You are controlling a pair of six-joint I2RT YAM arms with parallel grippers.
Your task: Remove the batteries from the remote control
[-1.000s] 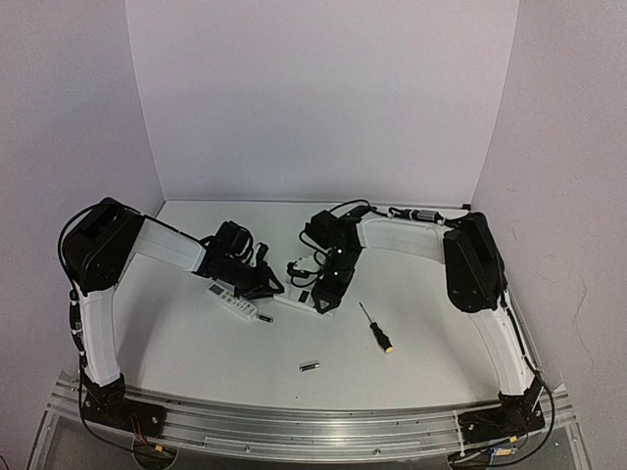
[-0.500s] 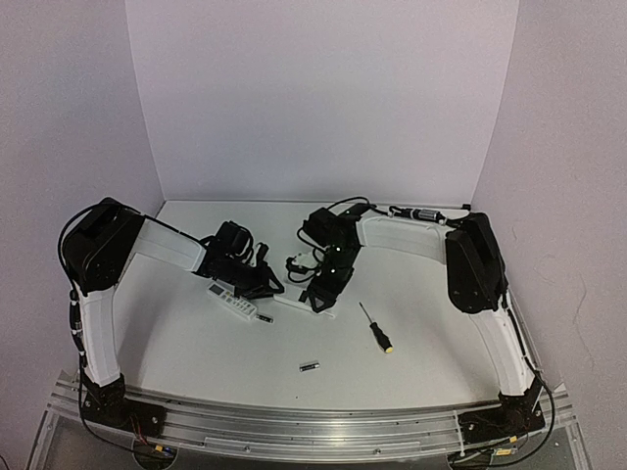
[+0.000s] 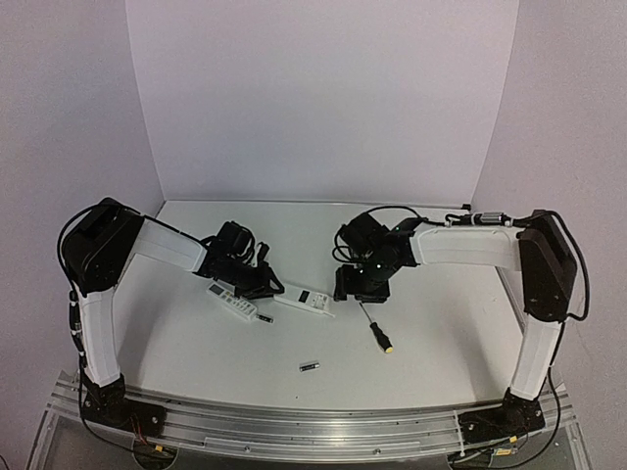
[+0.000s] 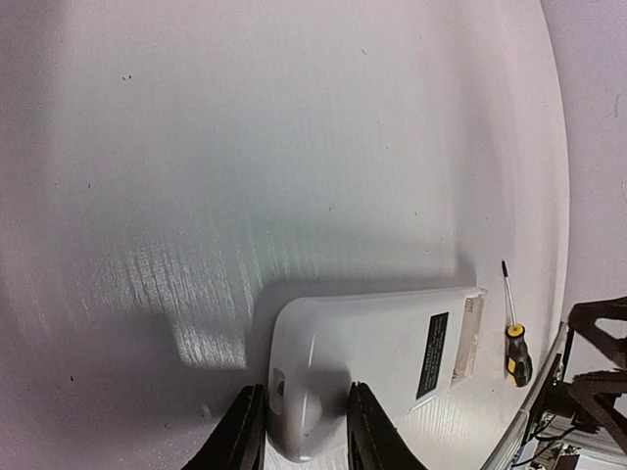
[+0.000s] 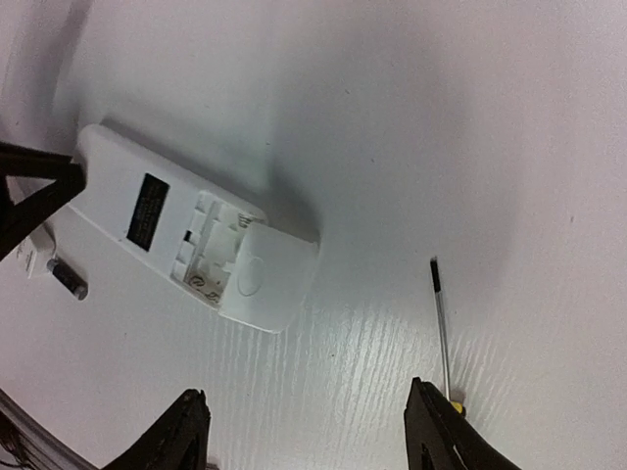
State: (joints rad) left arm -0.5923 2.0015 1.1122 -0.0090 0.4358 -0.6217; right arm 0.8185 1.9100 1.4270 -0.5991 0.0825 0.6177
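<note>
The left gripper [image 4: 306, 406] is clamped on one end of the remote [image 5: 191, 225], which lies face down on the table [image 3: 196, 352] with its battery bay uncovered at the far end. The right gripper [image 5: 306, 401] hangs above bare table, jaws spread wide and holding nothing, with the remote to one side and the screwdriver [image 5: 441, 313] to the other. Both batteries are out on the table. One battery [image 3: 310, 366] lies alone toward the front edge. The second battery [image 5: 67, 277] lies just beside the end of the other remote [image 3: 232, 302], near the left gripper.
</note>
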